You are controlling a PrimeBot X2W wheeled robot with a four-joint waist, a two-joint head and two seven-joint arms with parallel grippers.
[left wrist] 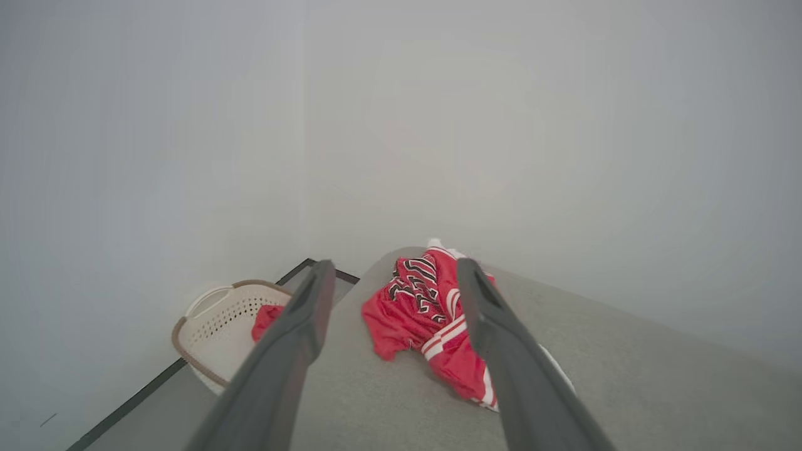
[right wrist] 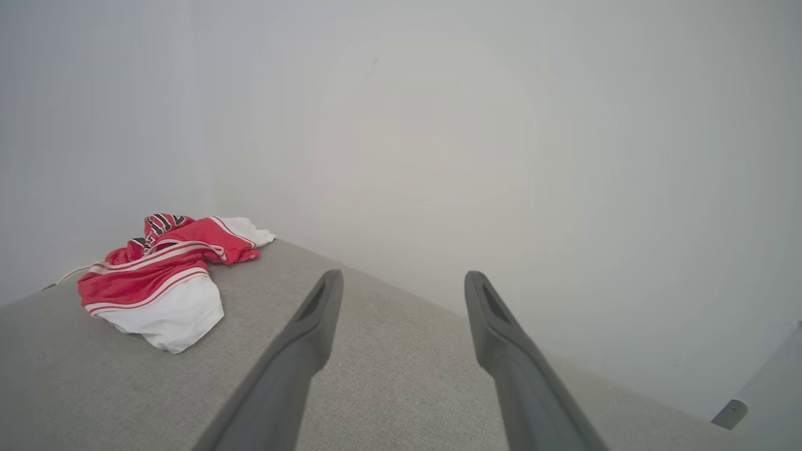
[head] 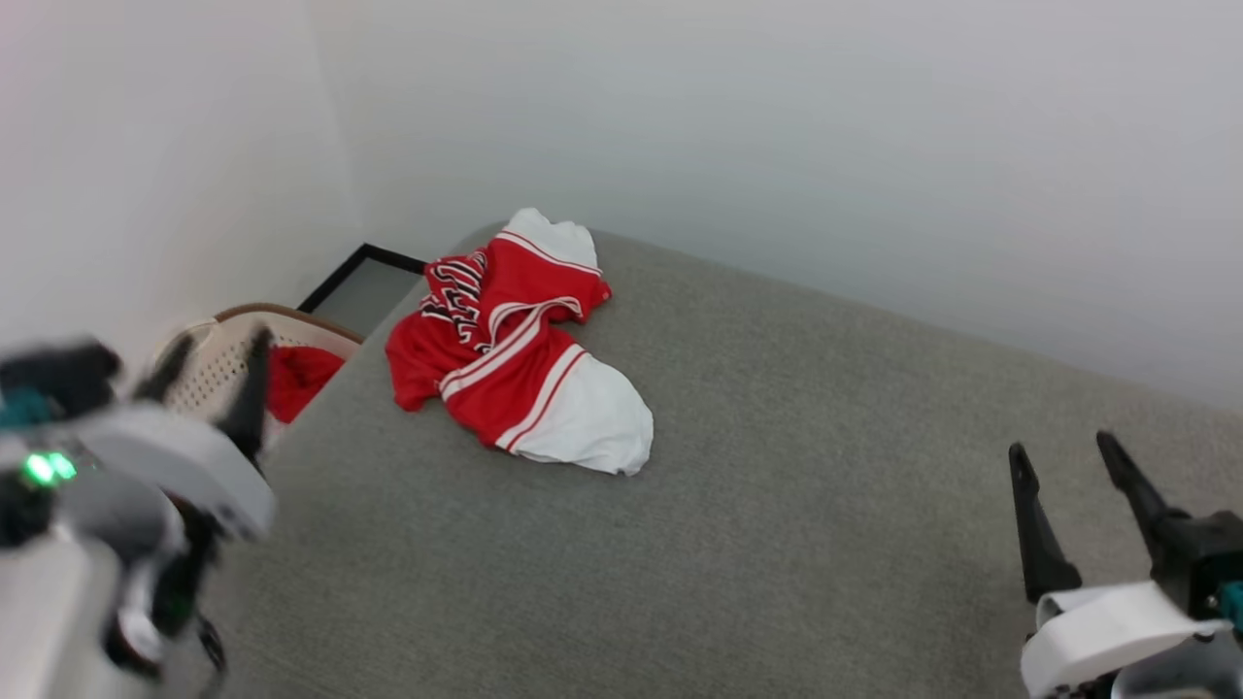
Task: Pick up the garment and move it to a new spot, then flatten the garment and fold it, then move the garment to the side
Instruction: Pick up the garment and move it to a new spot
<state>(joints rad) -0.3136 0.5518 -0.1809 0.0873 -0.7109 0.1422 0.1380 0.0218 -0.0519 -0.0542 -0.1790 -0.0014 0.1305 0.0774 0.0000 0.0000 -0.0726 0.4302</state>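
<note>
Garment [head: 505, 354] lies crumpled near wide-spread left gripper [head: 223, 340], well apart from wide-spread right gripper [head: 1060, 444].

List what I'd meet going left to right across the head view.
left gripper → small red cloth → garment → right gripper
</note>
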